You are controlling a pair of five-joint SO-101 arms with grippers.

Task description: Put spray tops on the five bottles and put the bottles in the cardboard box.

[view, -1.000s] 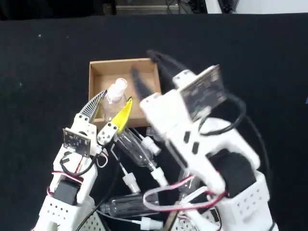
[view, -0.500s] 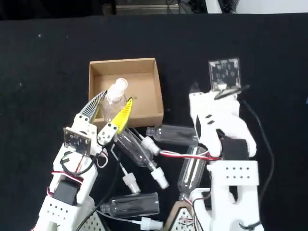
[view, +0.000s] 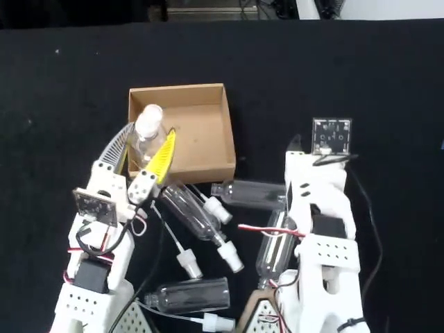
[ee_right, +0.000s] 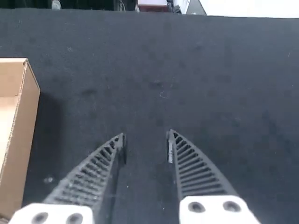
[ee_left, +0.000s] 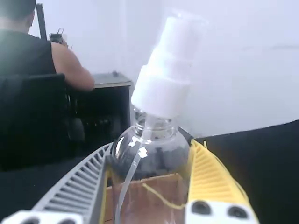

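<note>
My left gripper (view: 150,132) is shut on a clear bottle (view: 146,142) with a white spray top (view: 150,114), held upright over the left side of the cardboard box (view: 201,132). In the left wrist view the bottle (ee_left: 154,163) sits between the grey and yellow fingers (ee_left: 210,182), its spray top (ee_left: 168,70) pointing up. Set back on the right of the table, my right gripper (ee_right: 145,140) is open and holds nothing over bare black cloth, with the box (ee_right: 14,126) off to one side. Three bottles lie near the arms: one (view: 253,194), another (view: 189,211), a third (view: 276,248).
Another clear bottle (view: 191,295) lies by the near edge between the arm bases. Loose white spray tops (view: 187,262) (view: 232,258) (view: 216,322) with thin tubes lie among the bottles. Black cloth (view: 347,76) covers the table; its far and right parts are bare.
My right arm has swung away from above the box and pulled back to the right side. My left gripper has carried the bottle a little left and farther over the box.
</note>
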